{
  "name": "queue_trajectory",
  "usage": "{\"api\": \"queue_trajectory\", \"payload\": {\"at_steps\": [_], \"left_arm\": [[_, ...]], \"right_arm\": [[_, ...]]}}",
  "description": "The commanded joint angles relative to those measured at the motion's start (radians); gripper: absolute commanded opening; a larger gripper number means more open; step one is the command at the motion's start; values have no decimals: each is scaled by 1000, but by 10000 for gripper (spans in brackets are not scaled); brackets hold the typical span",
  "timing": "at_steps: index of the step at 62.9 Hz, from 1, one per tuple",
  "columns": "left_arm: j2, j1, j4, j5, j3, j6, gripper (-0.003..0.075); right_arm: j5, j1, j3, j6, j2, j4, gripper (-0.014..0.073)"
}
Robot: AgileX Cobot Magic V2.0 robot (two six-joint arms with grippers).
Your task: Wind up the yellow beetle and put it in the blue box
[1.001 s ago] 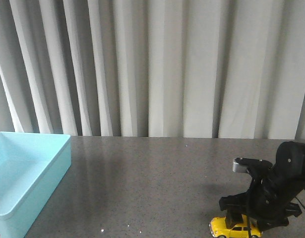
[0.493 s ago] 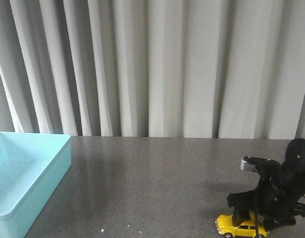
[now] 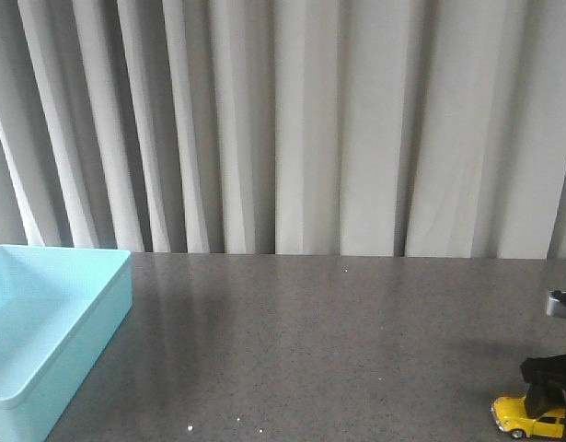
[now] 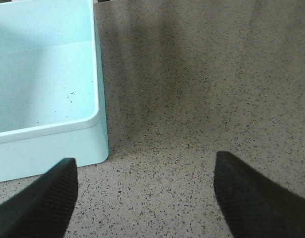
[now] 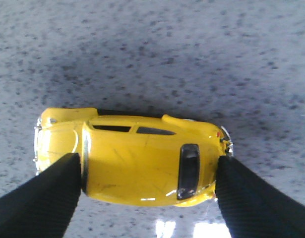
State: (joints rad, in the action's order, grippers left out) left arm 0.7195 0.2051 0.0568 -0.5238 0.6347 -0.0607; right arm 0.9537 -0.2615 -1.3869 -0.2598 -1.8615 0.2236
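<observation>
The yellow beetle (image 5: 132, 161) sits on the gray speckled table (image 3: 338, 350), close to the robot at the front right corner. In the front view the little car (image 3: 537, 419) shows its side, with its wheels down on the table. The right gripper (image 5: 147, 193) is over it. One black finger (image 5: 40, 198) touches the car's front end and the other touches its back end, so the jaws are wide open over the car along its length. From the front, only a bit of the right gripper (image 3: 551, 387) shows, just above the car's roof.

The left gripper (image 4: 147, 198) is on the other side of the table. Its two black fingers (image 4: 40, 201) are spread wide apart with nothing but bare table between them.

The blue box (image 4: 95, 74) is just past the left gripper, with one rounded corner near it. Inside it looks bare but for a few tiny dark specks. In the front view the blue box (image 3: 98, 322) rests at the left edge of the table, well apart from the car.

Behind the table hangs a pale curtain (image 3: 283, 129) with long folds.
</observation>
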Motion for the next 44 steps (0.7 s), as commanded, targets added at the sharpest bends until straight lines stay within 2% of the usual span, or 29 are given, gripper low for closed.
{"api": "queue_trajectory", "payload": {"at_steps": [1, 19, 44], "left_arm": [[1, 6, -2, 60, 30, -3, 556], [1, 6, -2, 59, 30, 4, 556], [1, 6, -2, 59, 30, 4, 556]], "right_arm": [[-19, -31, -6, -71, 9, -23, 545], [-7, -33, -30, -99, 43, 42, 545], [53, -29, -13, -107, 314, 178, 545]]}}
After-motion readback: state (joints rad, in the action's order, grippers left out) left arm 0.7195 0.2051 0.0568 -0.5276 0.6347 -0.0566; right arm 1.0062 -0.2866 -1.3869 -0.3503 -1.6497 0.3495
